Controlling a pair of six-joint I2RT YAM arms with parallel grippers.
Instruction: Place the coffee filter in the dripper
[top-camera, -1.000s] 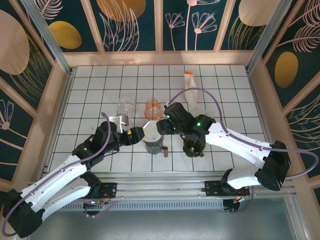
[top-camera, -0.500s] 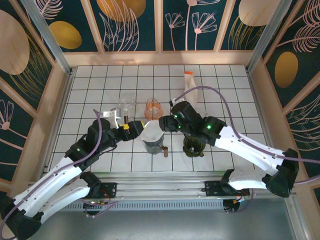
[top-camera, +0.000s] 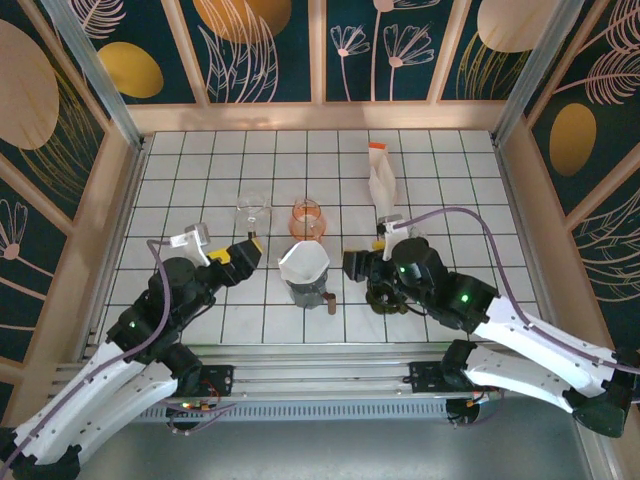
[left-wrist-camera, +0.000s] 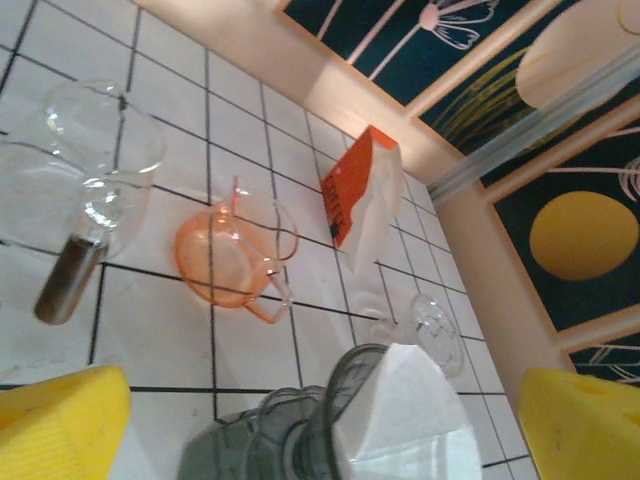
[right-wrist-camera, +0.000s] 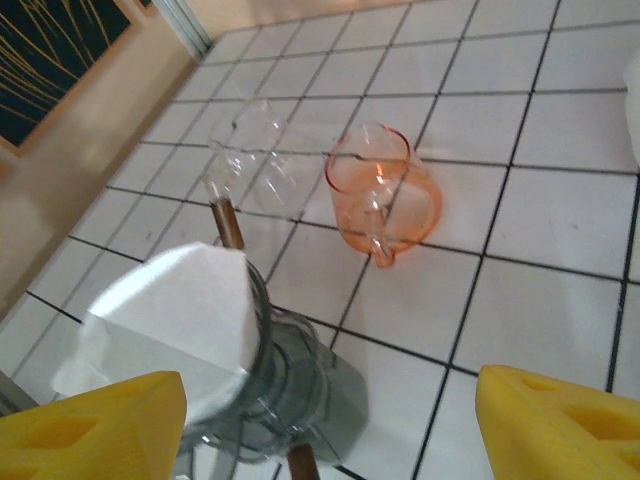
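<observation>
At the middle of the tiled surface (top-camera: 180, 160) stands the smoky glass dripper (top-camera: 304, 291), and the white coffee filter (top-camera: 303, 262) sits in its mouth, so the placing looks all but done. The left hand (top-camera: 246, 254) and right hand (top-camera: 350, 266) flank it, each apart from the glass, each spread wide and holding nothing; the yellow fingers (left-wrist-camera: 60, 425) sit at opposite corners of the left wrist view, and the right wrist view shows the same. What remains, as I judge it, is to draw both hands away cleanly. They should go outward and up, not across the rim, since the light paper would shift at a brush. If the cone sits crooked, a light press inside would settle it. From above, the filter reads as a neat cone. The right wrist view, however, shows one folded edge standing out past the rim on the near side. The left wrist view takes in the orange-labelled filter bag (left-wrist-camera: 362, 195) lying beyond the orange glass pitcher (left-wrist-camera: 235, 260), plus a clear glass vessel (left-wrist-camera: 95, 160) with a brown handle.
</observation>
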